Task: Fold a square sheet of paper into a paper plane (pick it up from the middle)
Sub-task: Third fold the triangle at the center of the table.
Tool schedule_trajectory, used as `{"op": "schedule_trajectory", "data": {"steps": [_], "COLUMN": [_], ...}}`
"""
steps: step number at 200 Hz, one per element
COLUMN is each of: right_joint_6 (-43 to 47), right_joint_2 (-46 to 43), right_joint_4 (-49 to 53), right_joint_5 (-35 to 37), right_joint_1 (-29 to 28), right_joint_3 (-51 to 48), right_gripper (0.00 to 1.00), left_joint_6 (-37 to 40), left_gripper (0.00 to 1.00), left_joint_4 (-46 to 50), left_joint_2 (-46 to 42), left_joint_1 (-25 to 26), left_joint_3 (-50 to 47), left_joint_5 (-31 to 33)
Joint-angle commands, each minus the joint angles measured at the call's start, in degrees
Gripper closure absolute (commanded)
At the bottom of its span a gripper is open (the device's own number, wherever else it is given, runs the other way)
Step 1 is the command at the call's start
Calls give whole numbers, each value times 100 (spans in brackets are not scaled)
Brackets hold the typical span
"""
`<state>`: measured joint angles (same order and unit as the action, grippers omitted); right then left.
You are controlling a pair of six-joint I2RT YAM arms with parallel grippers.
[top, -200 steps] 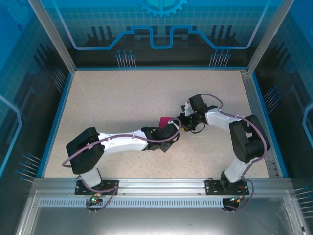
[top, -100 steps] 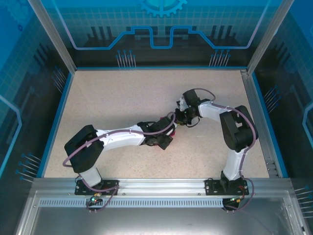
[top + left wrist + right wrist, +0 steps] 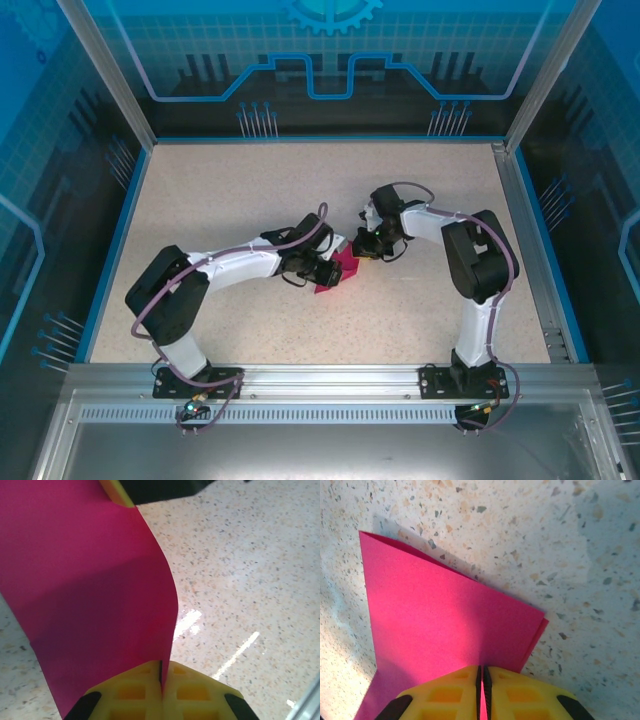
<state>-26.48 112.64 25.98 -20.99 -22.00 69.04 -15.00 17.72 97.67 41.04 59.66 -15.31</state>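
Observation:
The square sheet of paper (image 3: 341, 272) is magenta-pink and hangs between both grippers just above the speckled table, mid-table. In the right wrist view the paper (image 3: 435, 620) is folded double, its two layers slightly offset at one corner, and my right gripper (image 3: 481, 672) is shut on its near edge. In the left wrist view the paper (image 3: 90, 580) curves upward from my left gripper (image 3: 161, 667), which is shut on one edge. The right gripper's yellow finger (image 3: 117, 492) grips the far end. From above, the left gripper (image 3: 333, 262) and right gripper (image 3: 362, 250) sit close together.
The speckled tabletop (image 3: 250, 190) is bordered by a blue rim (image 3: 118, 240) and transparent enclosure walls. The two arm bases sit on the metal rail (image 3: 320, 385) at the near edge. The right arm's elbow (image 3: 475, 255) stands to the right of the paper.
The right gripper has closed on the paper and shifted left. The left gripper has turned almost in place, and the paper now shows on the near side of the grippers.

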Motion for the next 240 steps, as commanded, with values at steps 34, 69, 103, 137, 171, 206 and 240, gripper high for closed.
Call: {"op": "schedule_trajectory", "data": {"steps": [34, 69, 103, 137, 171, 206, 240], "right_joint_6": [-31, 49, 134, 110, 134, 203, 201], "right_joint_2": [-112, -43, 277, 403, 485, 474, 435], "right_joint_4": [74, 93, 452, 399, 470, 547, 558], "right_joint_5": [-302, -613, -124, -23, 112, 218, 215], "right_joint_1": [-67, -190, -263, -273, -274, -279, -278], "right_joint_3": [224, 406, 550, 384, 352, 361, 362], "right_gripper": [86, 84, 84, 84, 85, 85, 85], "left_joint_6": [-13, -312, -757, -1098, -1225, -1633, -2183], "left_gripper": [93, 93, 91, 89, 87, 88, 87], "left_joint_4": [230, -116, -196, -258, -340, -479, -1012], "left_joint_2": [98, 99, 234, 222, 149, 349, 230], "left_joint_1": [134, 195, 138, 150, 157, 94, -137], "left_joint_3": [-25, -113, -94, -333, -419, -349, -778], "left_joint_5": [-419, -568, -466, -119, -159, -768, -965]}}
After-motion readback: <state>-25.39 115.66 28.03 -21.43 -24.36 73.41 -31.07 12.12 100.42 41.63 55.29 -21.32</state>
